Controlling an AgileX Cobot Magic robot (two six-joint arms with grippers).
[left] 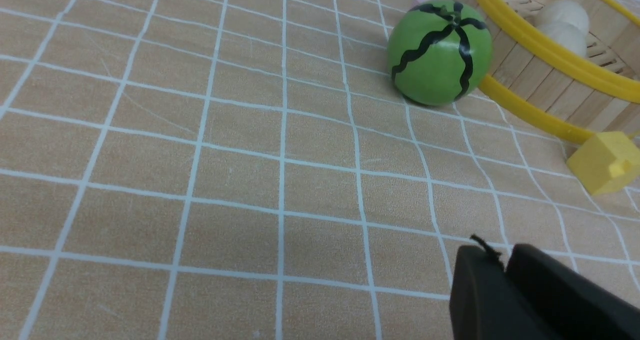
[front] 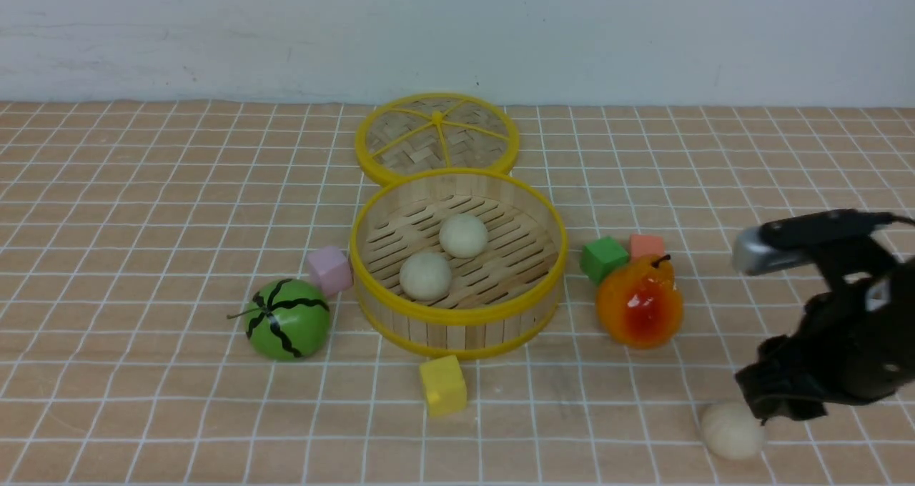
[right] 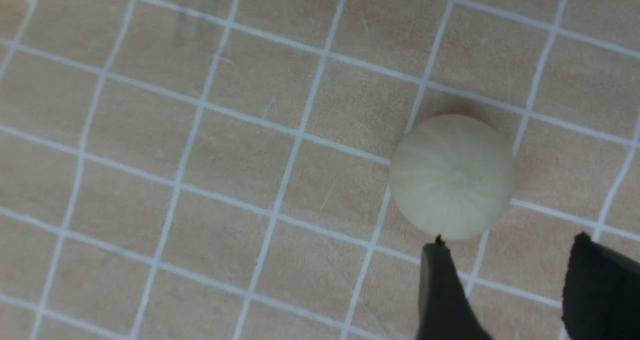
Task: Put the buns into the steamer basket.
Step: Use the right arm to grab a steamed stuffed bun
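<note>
The steamer basket (front: 457, 321) stands in the middle of the table with two buns in it, one (front: 463, 235) behind the other (front: 426, 275). The third bun (front: 732, 430) lies on the cloth at the front right. My right gripper (front: 768, 400) is open and empty, just right of and above that bun; in the right wrist view the bun (right: 451, 176) lies just beyond the fingertips (right: 437, 252). My left gripper (left: 500, 255) is shut and empty, out of the front view; its wrist view shows the basket's wall (left: 537, 87) and the two buns (left: 562, 22).
A green watermelon ball (front: 287, 319) and a pink cube (front: 329, 270) lie left of the basket. A yellow cube (front: 442, 384) lies in front of it. An orange pear (front: 639, 302), green cube (front: 603, 258) and orange cube (front: 647, 245) lie to its right. The woven lid (front: 436, 140) lies behind.
</note>
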